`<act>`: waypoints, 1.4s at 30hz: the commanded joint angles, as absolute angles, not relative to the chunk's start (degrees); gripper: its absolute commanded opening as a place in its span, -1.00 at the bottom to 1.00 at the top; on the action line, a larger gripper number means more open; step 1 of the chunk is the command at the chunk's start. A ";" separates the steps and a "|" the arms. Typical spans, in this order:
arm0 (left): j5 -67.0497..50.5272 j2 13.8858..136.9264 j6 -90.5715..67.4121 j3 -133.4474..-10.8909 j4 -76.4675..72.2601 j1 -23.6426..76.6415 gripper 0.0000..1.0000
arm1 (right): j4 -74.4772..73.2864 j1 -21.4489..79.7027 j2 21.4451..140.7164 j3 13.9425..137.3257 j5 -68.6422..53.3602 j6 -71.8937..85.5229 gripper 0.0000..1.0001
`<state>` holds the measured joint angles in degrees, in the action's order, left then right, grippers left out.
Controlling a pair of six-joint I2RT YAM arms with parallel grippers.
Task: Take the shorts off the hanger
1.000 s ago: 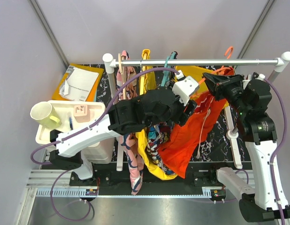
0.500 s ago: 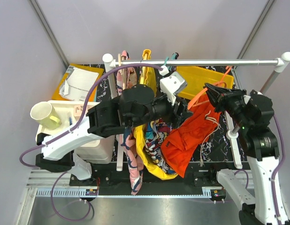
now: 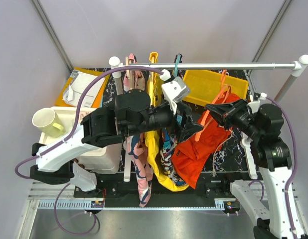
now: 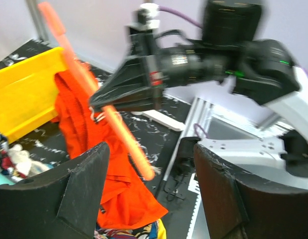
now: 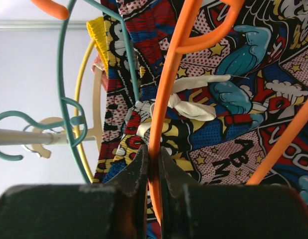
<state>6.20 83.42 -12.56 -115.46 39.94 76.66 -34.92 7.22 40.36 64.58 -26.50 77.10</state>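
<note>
Leaving the silver rail (image 3: 219, 64), slim orange plastic hanger (image 3: 212, 102) rides clamped in right gripper (image 3: 210, 108); orange-red fabric shorts (image 3: 204, 144) remain draped; left gripper (image 4: 149, 149) agape, free to tug.

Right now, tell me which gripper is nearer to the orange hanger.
Right. The right gripper is clamped on the orange hanger bar; the left gripper is open, facing the hanger's free end, apparently short of touching it.

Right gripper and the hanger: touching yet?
Touching. The right wrist view shows the right gripper shut on the hanger, no gap either side of its orange bar.
</note>
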 commanded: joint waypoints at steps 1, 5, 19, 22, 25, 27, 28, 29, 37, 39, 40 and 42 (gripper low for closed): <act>-1.04 79.11 -13.71 -114.35 35.77 77.08 0.44 | -31.11 7.30 43.24 70.39 -32.34 65.48 -1.00; -3.69 75.68 -14.50 -112.77 33.05 77.17 0.45 | -29.36 7.29 47.36 73.21 -35.84 64.95 -1.00; 5.09 60.30 -13.71 -95.55 23.47 77.26 0.46 | -7.48 7.47 47.55 70.58 -42.18 69.61 -1.00; 5.62 59.24 -13.62 -94.13 21.89 77.26 0.46 | -2.12 7.38 47.64 69.26 -44.03 71.97 -1.00; 5.97 59.50 -13.54 -94.13 21.71 77.26 0.45 | -0.53 7.47 47.46 68.82 -43.95 72.42 -1.00; 6.24 59.59 -13.54 -93.87 21.45 77.26 0.45 | -0.53 7.47 47.55 68.64 -44.38 72.51 -1.00; 6.24 59.59 -13.54 -93.78 21.45 77.26 0.45 | 1.82 7.47 47.55 68.47 -45.17 72.68 -1.00; 6.33 59.59 -13.45 -93.61 21.36 77.26 0.46 | 3.24 7.47 47.46 68.03 -45.35 73.47 -1.00; 6.59 59.77 -13.27 -93.60 20.92 77.26 0.46 | 5.01 7.47 47.37 67.24 -46.67 74.61 -1.00; 6.59 59.85 -13.27 -93.60 20.66 77.26 0.46 | 5.62 7.47 47.63 67.24 -46.84 74.97 -1.00; 6.59 59.94 -13.27 -93.60 20.57 77.26 0.46 | 5.89 7.56 47.72 67.32 -47.02 75.41 -1.00; 6.42 60.12 -13.27 -93.69 20.39 77.26 0.46 | 7.20 7.47 47.81 67.41 -47.11 75.67 -1.00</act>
<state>5.21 59.86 -13.74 -93.47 24.27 76.99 -1.45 7.25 48.27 66.30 -44.91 75.96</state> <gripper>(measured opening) 0.725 0.128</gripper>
